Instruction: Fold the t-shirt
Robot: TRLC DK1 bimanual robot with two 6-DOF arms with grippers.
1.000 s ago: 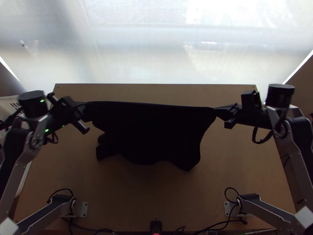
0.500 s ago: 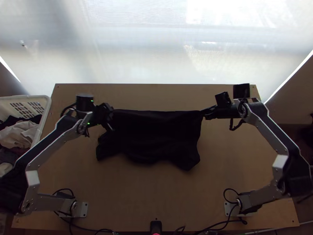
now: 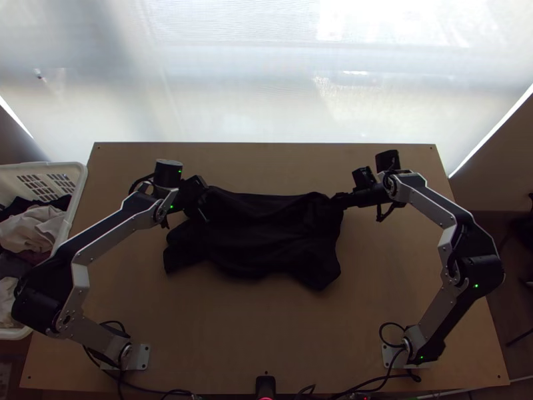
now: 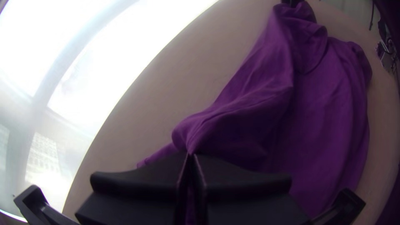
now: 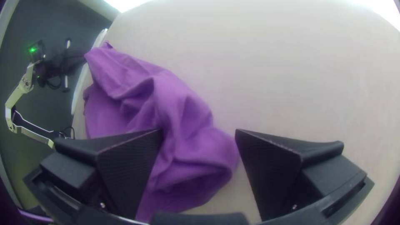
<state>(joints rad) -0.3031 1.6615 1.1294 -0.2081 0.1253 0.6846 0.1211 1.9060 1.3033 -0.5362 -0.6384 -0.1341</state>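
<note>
1. Top view: dark T-shirt [image 3: 263, 233] lies on a light wood table [image 3: 266, 343], approx. mid-table side to side, unevenly spread w/ creases & a rumpled far edge.
2. L gripper [image 3: 206, 192] is at the shirt's far L corner, R gripper [image 3: 334, 199] at its far R corner.
3. L wrist view: L gripper [image 4: 190, 155] is closed, pinching a gathered bit of the shirt's fabric at its tips; folds fan out from there.
4. R wrist view: R gripper [image 5: 199, 131] is open, fingers well apart, w/ loose, bunched shirt fabric btwn them.
5. Far L of table: white plastic basket [image 3: 78, 200] w/ slotted wall, holding mixed clothes [image 3: 33, 227], some pale, some dark.
6. Markings: small green lights on both arms, plus a red light on a small blk. device [image 3: 265, 385] at the table's near edge, approx. ctr.
</note>
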